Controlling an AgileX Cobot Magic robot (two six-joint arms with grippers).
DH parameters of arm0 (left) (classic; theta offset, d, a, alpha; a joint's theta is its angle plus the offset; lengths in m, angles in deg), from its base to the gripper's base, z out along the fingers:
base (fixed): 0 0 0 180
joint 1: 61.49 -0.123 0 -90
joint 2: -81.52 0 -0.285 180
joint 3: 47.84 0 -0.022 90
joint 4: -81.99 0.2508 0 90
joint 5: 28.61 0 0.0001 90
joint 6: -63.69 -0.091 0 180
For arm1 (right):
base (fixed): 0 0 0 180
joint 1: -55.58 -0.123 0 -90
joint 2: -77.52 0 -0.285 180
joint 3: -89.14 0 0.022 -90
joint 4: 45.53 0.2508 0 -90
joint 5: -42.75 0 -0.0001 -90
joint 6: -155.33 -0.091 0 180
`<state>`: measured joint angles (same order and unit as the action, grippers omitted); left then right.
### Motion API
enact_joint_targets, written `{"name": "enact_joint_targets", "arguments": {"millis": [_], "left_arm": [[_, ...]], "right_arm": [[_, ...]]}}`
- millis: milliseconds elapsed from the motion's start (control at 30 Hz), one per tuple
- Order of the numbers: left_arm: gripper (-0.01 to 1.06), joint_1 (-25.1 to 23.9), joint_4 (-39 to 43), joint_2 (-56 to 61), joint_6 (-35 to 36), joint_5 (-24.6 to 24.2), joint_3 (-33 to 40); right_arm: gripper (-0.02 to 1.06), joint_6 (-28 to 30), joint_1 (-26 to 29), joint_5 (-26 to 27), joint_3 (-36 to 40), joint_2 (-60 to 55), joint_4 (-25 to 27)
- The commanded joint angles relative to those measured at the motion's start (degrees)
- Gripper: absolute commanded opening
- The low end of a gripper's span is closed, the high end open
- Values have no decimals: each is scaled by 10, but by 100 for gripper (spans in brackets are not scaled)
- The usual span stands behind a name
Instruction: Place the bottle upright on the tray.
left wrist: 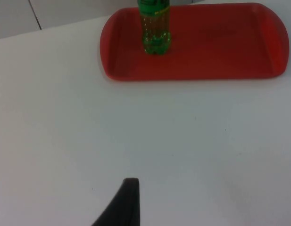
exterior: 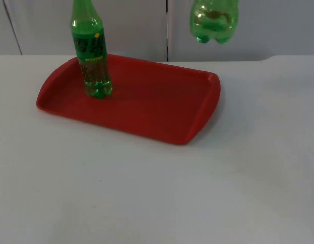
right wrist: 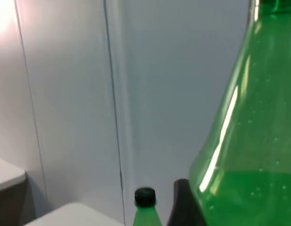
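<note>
My right gripper (right wrist: 183, 207) holds a green bottle (exterior: 215, 20) aloft above the red tray (exterior: 146, 109), where another bottle (exterior: 91, 56) stands upright; I cannot tell my left gripper's (left wrist: 121, 207) state over the table (exterior: 157, 193).

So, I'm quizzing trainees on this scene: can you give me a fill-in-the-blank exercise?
1. The green bottle standing on the tray is ____.
2. The tray's colour is ____.
3. The second green bottle hangs in the air, above the ____ table.
4. The standing bottle's cap is ____.

Missing words: upright; red; white; black
</note>
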<state>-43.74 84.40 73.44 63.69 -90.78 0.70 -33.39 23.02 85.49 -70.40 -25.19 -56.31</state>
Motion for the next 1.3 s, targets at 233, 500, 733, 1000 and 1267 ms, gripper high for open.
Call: {"name": "enact_joint_targets", "arguments": {"millis": [233, 500, 733, 1000, 1267], "left_arm": [[105, 2, -4, 3, 0, 6, 3], [105, 2, -4, 3, 0, 6, 3], [105, 2, -4, 3, 0, 6, 3], [105, 2, -4, 3, 0, 6, 3], [105, 2, -4, 3, 0, 6, 3]], "right_arm": [[0, 79, 0, 212, -26, -154, 68], [0, 98, 0, 214, -131, -260, 69], [0, 104, 0, 215, -250, -372, 83], [0, 133, 0, 217, -336, -452, 132], [0, 133, 1, 215, -392, -511, 144]]}}
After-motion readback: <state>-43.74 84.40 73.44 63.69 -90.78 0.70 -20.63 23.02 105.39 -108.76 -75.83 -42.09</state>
